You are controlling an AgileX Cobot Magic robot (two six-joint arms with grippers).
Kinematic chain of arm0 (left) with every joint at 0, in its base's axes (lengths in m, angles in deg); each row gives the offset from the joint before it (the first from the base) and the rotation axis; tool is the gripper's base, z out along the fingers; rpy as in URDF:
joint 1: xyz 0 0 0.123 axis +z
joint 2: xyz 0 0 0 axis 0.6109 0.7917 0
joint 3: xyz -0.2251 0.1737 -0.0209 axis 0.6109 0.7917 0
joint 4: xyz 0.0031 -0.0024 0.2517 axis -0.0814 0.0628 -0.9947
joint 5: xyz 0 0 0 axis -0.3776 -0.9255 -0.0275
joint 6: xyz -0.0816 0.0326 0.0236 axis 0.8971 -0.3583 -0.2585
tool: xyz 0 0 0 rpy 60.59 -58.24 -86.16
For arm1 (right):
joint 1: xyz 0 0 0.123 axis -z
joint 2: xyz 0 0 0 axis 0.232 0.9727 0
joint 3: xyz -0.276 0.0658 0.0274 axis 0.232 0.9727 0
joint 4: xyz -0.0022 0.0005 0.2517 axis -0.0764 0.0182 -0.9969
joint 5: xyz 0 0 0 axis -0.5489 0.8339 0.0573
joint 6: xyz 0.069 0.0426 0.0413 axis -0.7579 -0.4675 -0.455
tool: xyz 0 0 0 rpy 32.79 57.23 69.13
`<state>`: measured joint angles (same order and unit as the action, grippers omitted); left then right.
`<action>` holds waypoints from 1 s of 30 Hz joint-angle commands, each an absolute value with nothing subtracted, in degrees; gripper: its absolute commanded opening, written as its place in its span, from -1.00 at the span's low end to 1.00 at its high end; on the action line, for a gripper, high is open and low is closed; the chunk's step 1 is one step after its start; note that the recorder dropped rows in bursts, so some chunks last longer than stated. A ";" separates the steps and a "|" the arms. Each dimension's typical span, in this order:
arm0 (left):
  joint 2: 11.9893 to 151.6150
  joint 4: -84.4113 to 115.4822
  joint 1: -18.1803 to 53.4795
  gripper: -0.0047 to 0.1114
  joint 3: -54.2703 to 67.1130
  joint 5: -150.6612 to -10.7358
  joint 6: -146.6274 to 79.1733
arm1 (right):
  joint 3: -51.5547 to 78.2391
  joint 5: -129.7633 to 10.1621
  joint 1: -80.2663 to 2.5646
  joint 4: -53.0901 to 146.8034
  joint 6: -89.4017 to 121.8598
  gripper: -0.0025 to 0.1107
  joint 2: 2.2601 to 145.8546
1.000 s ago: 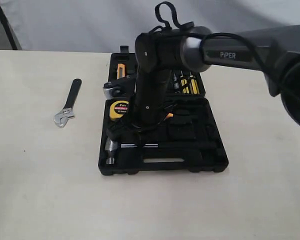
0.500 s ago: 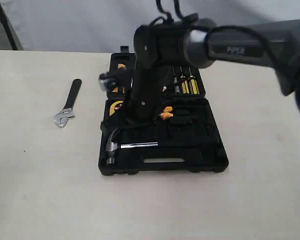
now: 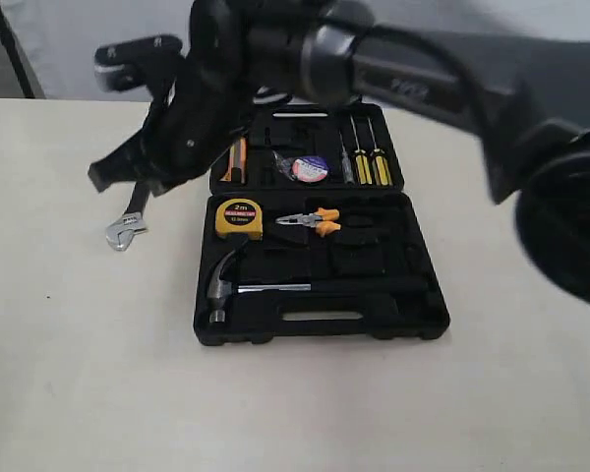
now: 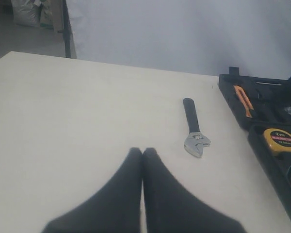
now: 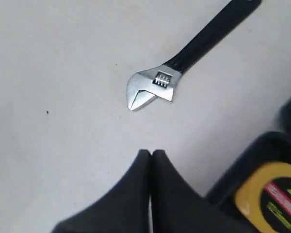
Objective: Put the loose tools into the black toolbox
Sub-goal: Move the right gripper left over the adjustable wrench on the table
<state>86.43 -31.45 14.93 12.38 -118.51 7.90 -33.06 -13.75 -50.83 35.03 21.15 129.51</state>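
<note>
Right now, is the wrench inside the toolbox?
No, the wrench lies on the table, off to the side of the toolbox.

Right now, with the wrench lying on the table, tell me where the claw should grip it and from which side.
Grip the wrench by its black handle, mid-length, from straight above, closing across its narrow width. It lies flat on the table; the handle is straight and even, the head lumpy. The right claw is shut: open it first.

wrench (image 3: 124, 232): table (image 3: 59, 324) bare on three sides | toolbox (image 3: 413, 313) wall near on fourth | right arm (image 3: 423, 88) overhead
</note>
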 commanded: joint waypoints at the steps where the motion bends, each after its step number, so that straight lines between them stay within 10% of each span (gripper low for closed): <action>1: 85.97 -30.67 15.12 -0.89 12.91 -117.53 8.49 | -39.96 -17.17 -51.64 34.66 21.60 -0.96 137.49; 12: 85.97 -30.67 15.12 -0.89 12.91 -117.53 8.49 | -71.15 -18.29 -51.64 34.66 21.20 -0.96 160.98; 30: 85.97 -30.67 15.12 -0.89 12.91 -117.53 8.49 | -76.32 10.16 -52.09 25.64 19.37 -0.96 162.25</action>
